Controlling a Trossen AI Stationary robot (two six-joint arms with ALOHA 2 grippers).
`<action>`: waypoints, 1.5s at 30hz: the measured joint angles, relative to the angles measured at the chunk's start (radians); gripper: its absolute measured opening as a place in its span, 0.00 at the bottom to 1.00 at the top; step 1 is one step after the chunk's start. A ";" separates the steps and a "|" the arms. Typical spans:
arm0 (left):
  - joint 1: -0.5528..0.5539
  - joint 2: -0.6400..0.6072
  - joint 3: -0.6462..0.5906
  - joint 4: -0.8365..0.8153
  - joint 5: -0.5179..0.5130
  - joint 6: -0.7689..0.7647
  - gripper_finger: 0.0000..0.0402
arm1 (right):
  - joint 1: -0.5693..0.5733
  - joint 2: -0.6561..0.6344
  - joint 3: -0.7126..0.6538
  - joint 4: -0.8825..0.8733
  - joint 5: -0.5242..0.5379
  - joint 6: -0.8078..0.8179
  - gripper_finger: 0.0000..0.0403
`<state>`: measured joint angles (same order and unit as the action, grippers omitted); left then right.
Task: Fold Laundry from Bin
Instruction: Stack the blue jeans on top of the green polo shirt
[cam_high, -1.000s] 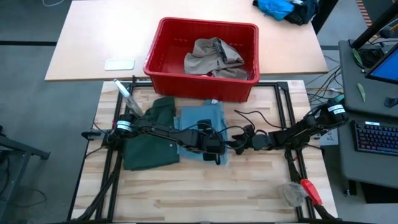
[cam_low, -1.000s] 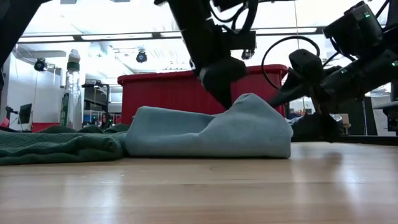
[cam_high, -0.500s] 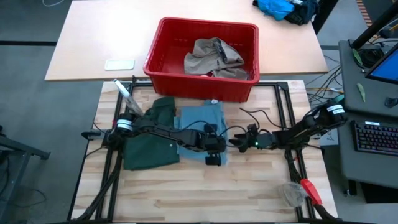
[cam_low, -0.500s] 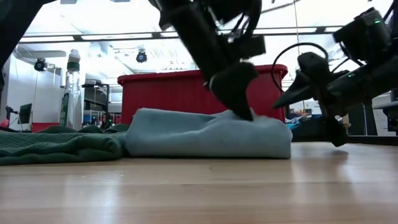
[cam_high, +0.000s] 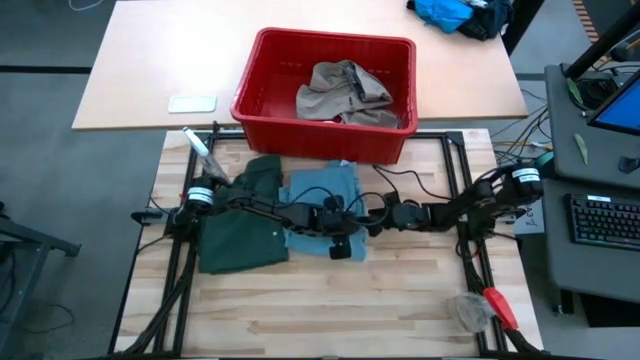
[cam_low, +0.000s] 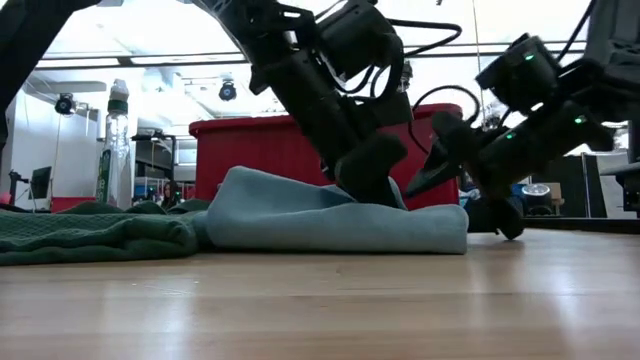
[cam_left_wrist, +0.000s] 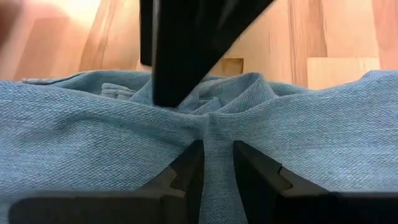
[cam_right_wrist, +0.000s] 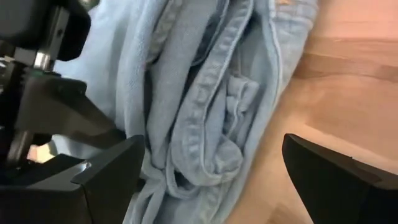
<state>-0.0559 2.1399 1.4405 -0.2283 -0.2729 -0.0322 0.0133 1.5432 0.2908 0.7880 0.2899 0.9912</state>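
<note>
The light blue denim trousers (cam_high: 318, 200) lie folded on the table's middle, beside the dark green shorts (cam_high: 238, 228) on their left. The red bin (cam_high: 262, 100) stands behind them with the khaki piece (cam_high: 343, 90) inside. My left gripper (cam_high: 338, 228) is shut on the denim near its right end; it also shows in the low view (cam_low: 365, 185). My right gripper (cam_high: 383, 215) is open at the denim's right end, its fingers (cam_right_wrist: 106, 171) spread on either side of the bundled hems (cam_right_wrist: 211, 118). My left gripper pinches a raised ridge of denim (cam_left_wrist: 214, 134) between its two fingers, on the folded stack's top near its right end. The fingers slant down from the left. The denim lies on the table and is puckered around the pinch. Whether my right gripper touches the denim, I cannot tell.
A clear bottle (cam_high: 197, 147) stands at the table's far left corner. A red-handled tool (cam_high: 500, 306) and a crumpled clear bag (cam_high: 468, 312) lie at the near right. A bright blue cloth heap (cam_high: 445, 12) sits on the far table.
My left gripper has gone down with the denim it held up, and the raised hump at the stack's right end has sunk lower. My right gripper has shifted only a little, still at the denim's right end.
</note>
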 joint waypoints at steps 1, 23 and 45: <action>0.000 0.003 -0.001 0.006 -0.001 0.000 0.19 | -0.010 0.016 0.012 0.000 -0.018 -0.012 0.91; 0.000 0.011 -0.008 0.023 -0.020 0.008 0.19 | -0.022 0.063 0.065 0.102 -0.174 -0.128 0.91; -0.004 0.013 -0.015 0.051 -0.043 -0.002 0.19 | -0.037 0.092 0.102 0.068 -0.102 -0.132 0.77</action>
<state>-0.0603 2.1529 1.4250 -0.1774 -0.3159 -0.0340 -0.0232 1.6352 0.3927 0.8561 0.1875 0.8593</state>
